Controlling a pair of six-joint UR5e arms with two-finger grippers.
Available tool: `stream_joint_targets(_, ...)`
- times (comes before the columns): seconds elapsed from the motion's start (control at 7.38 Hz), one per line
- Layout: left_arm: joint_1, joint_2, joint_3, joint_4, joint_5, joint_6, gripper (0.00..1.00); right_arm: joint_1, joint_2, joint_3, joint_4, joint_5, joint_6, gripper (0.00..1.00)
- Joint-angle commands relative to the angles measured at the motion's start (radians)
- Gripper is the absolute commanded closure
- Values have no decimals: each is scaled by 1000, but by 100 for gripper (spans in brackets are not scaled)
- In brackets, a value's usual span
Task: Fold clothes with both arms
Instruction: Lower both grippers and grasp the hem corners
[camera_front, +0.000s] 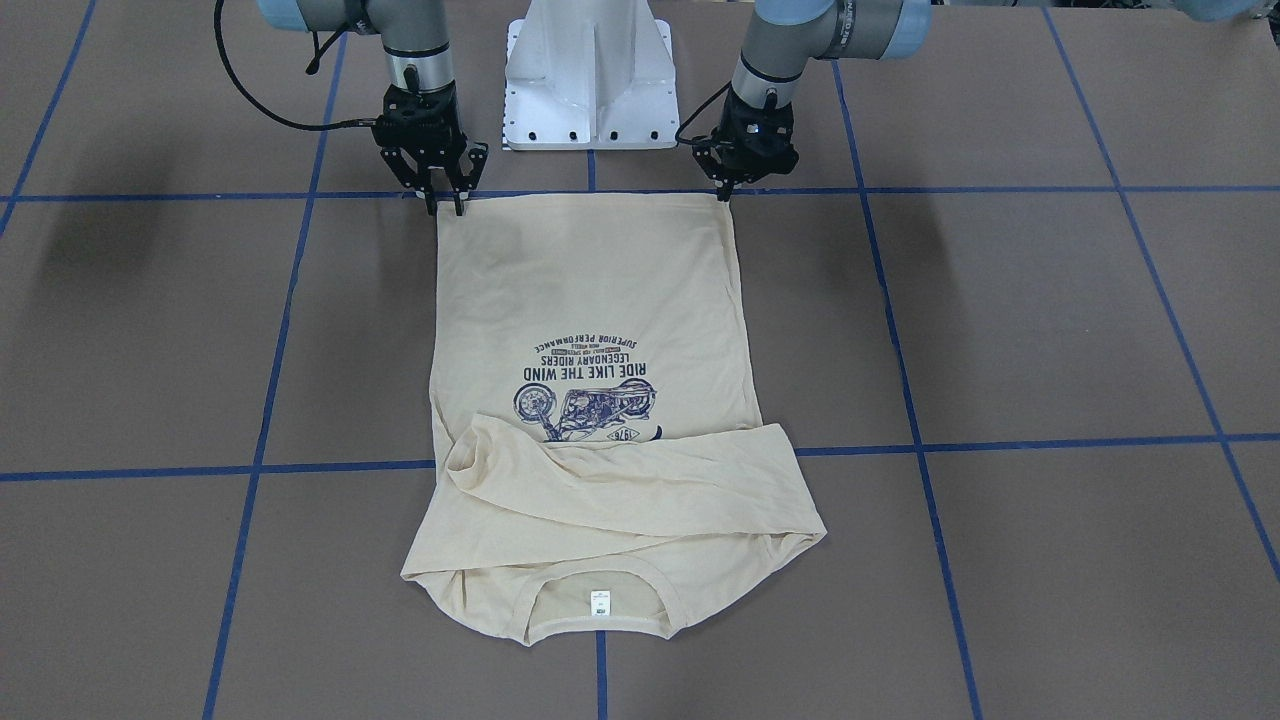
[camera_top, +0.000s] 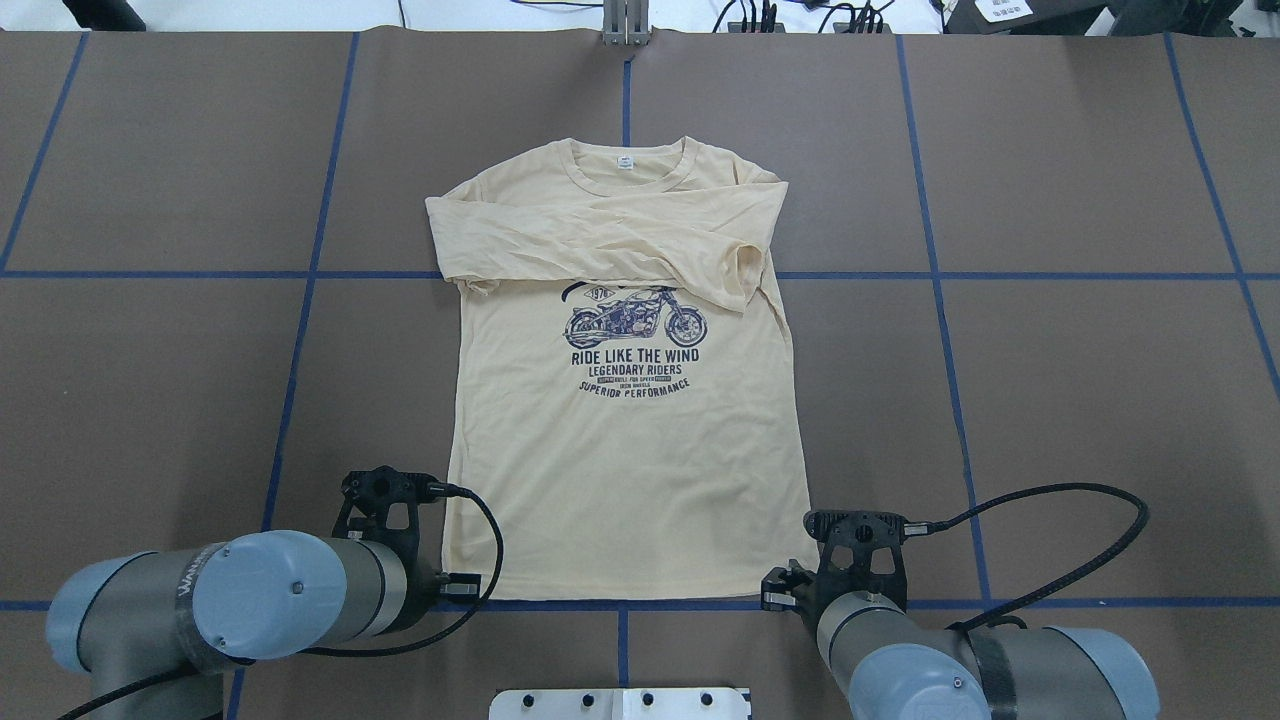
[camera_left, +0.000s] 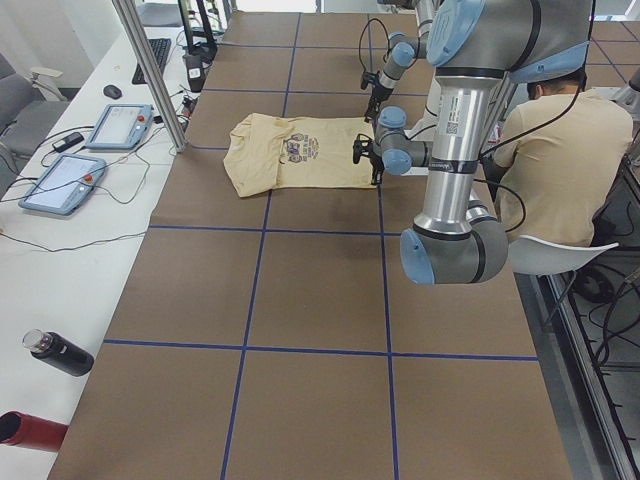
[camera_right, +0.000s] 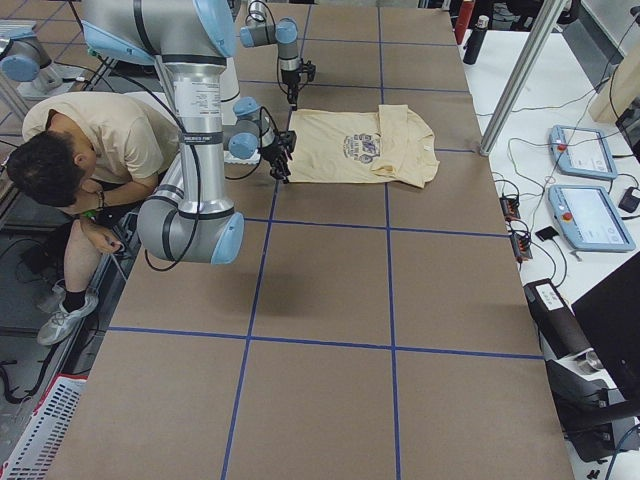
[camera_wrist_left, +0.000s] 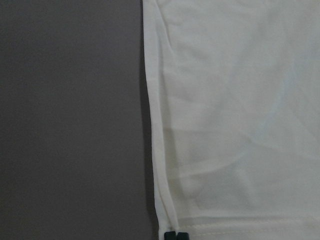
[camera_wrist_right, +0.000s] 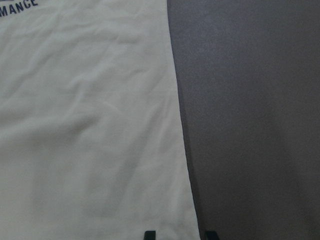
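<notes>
The cream shirt (camera_front: 590, 300) lies flat, print up, on the brown table, both sleeves folded across its chest (camera_top: 600, 235) and its collar (camera_top: 628, 165) at the far side from me. My left gripper (camera_front: 727, 192) is at the hem's corner on my left. In the left wrist view its tips (camera_wrist_left: 175, 235) are together on the shirt's edge (camera_wrist_left: 155, 125). My right gripper (camera_front: 447, 205) is at the other hem corner. In the right wrist view its fingers (camera_wrist_right: 150, 234) stand apart with the shirt's side edge (camera_wrist_right: 175, 100) between them.
The white pedestal base (camera_front: 590, 80) stands just behind the hem. Blue tape lines (camera_front: 1000, 445) cross the table. A seated person (camera_left: 560, 150) is beside the robot. Tablets (camera_left: 120, 125), a metal pole (camera_left: 150, 70) and bottles (camera_left: 55, 352) are along the far edge.
</notes>
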Motion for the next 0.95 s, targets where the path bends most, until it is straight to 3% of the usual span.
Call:
stream_joint_targets(0.0,0,-1,-1,0,0,0,100,0,-4,-1,-15,1,-1,56)
stream_joint_targets(0.14,0,-1,-1,0,0,0,100,-2,-2,1,-28,1,-1,56)
stream_joint_targets(0.27,0,-1,-1,0,0,0,100,0,-1,4,-28,1,-1,65)
stream_joint_targets(0.41,0,-7,-1,0,0,2,100,0,5,6,-28,3,-1,92)
stream_joint_targets(0.54,0,-9,-3,0,0,0,100,-3,7,3,-28,-2,2,100)
stream_joint_targets(0.81,0,-7,-18,0,-2,2,100,-5,11,2,-28,-22,19,100)
